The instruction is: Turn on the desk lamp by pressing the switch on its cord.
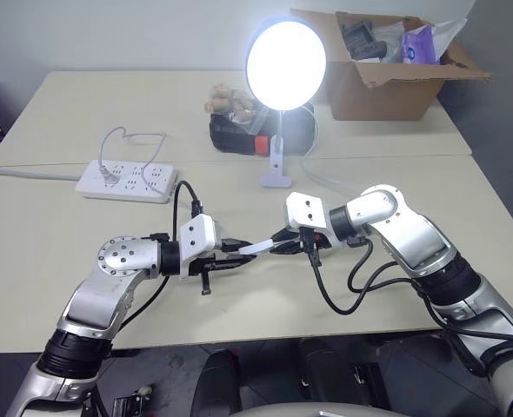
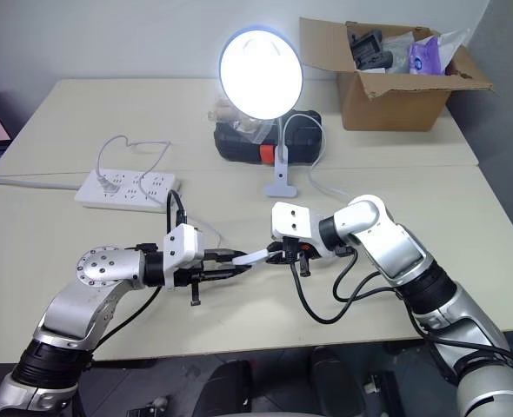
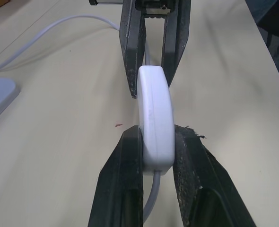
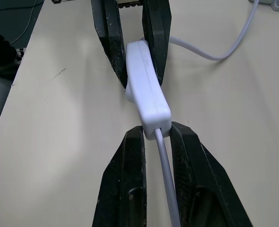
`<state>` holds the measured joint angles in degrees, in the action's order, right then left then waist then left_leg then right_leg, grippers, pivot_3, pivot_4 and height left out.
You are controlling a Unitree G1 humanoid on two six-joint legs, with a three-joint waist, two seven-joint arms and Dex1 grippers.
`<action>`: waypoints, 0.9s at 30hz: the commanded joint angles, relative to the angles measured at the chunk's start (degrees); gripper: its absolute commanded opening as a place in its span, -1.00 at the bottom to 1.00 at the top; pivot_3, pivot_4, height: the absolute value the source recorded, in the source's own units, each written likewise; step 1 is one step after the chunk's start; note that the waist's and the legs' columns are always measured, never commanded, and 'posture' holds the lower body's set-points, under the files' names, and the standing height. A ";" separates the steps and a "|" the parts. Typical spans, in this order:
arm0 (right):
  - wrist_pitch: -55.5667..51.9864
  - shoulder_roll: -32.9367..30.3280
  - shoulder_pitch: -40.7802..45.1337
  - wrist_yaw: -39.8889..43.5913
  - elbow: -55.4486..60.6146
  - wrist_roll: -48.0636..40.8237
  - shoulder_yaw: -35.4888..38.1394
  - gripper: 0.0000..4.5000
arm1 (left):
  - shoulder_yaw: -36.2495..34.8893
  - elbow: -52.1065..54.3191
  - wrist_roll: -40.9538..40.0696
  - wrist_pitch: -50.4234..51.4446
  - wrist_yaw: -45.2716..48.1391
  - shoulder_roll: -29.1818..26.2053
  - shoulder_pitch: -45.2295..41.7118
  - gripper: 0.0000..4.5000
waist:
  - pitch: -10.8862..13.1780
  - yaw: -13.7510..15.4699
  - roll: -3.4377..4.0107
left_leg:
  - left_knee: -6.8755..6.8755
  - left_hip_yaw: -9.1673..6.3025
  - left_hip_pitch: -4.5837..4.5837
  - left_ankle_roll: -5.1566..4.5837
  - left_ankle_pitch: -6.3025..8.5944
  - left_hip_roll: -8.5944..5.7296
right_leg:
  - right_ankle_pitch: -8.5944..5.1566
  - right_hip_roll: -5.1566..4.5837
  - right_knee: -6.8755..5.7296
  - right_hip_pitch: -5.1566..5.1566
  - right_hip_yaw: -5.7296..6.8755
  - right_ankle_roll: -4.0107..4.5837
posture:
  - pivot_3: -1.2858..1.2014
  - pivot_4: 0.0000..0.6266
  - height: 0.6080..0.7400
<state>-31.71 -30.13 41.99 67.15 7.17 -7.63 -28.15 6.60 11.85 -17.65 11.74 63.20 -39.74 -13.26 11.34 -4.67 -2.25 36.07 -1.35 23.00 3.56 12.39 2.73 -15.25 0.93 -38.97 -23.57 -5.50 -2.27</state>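
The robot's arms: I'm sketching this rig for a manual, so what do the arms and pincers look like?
Both arms are silver-grey metal with rounded joint housings and ribbed black cuffs near the elbows. Each wrist carries a boxy white block. The left pincer and right pincer each have two slim black fingers. Loose black cables loop from the wrists. The left arm's round joint cap shows a ring of small screws.

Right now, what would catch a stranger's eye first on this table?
The desk lamp glows bright white at the middle back of the table. Nearer the front, the left pincer and the right pincer meet tip to tip, both shut on the small white switch, held above the tabletop. A torn cardboard box sits at the back right.
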 commanded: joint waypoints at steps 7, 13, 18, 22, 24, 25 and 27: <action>1.78 0.72 0.40 0.90 2.79 -0.71 0.44 -0.84 | -1.92 0.18 -0.45 -2.99 -1.42 1.62 -1.70 -0.77 | 0.00 0.00 0.00 | 0.00 0.00 0.00 0.00 0.00 0.00 | 0.00 0.00 0.00 0.00 0.00 0.00 | 0.03 -0.52 1.00; 3.79 0.82 0.72 0.71 1.31 0.44 0.08 -0.84 | -1.91 -0.35 0.85 -7.64 -0.19 0.75 -0.51 -0.14 | 0.00 -0.01 0.00 | 0.00 0.00 0.00 0.00 0.00 0.00 | 0.00 0.00 0.00 0.00 0.00 0.00 | 0.03 -0.52 1.00; 8.85 0.69 1.21 0.63 -2.74 3.17 -0.53 -0.84 | -4.52 1.87 0.15 -8.30 -0.66 -1.26 1.90 0.36 | 0.00 -0.03 0.00 | 0.00 0.00 0.00 0.00 0.00 0.00 | 0.00 0.00 0.00 0.00 0.00 0.00 | 0.03 -0.52 1.00; 14.79 1.99 2.54 -0.36 -10.13 6.01 -0.64 -0.84 | -9.33 6.04 -2.02 -5.45 -1.86 -3.85 6.38 0.44 | 0.00 -0.10 0.00 | 0.00 0.01 -0.01 0.00 0.00 0.02 | 0.00 0.00 0.00 -0.01 -0.01 0.00 | 0.03 -0.52 1.00; 19.06 3.07 3.60 -1.47 -15.68 8.05 -0.94 -0.84 | -11.51 8.03 -2.32 -4.48 -2.96 -4.58 9.56 0.44 | 0.01 -0.20 0.01 | 0.00 0.01 -0.02 0.00 0.00 0.02 | 0.00 0.00 0.00 0.00 0.00 0.01 | 0.03 -0.52 1.00; 20.87 3.56 4.02 -1.76 -17.98 8.86 -1.04 -0.84 | -12.25 8.82 -2.38 -4.07 -3.37 -4.77 10.81 0.44 | 0.00 -0.29 0.01 | 0.00 0.04 -0.03 0.00 0.00 0.02 | 0.00 -0.01 0.00 0.00 -0.03 0.01 | 0.03 -0.52 1.00; 25.56 4.63 4.91 -2.94 -24.17 11.64 -2.11 -0.84 | -13.42 11.08 -1.75 -3.80 -4.48 -4.80 14.62 0.44 | 0.00 -0.22 0.01 | 0.00 0.04 -0.05 0.00 0.00 0.02 | 0.00 -0.01 0.00 0.01 -0.02 0.01 | 0.03 -0.52 1.00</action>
<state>-11.29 -26.21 45.21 65.50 -12.89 1.48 -29.85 -4.78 19.33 -18.87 7.67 60.03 -43.82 -0.79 11.35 -4.89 -2.25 36.06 -1.31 22.96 3.56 12.39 2.75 -15.25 0.92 -38.96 -23.56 -5.52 -2.26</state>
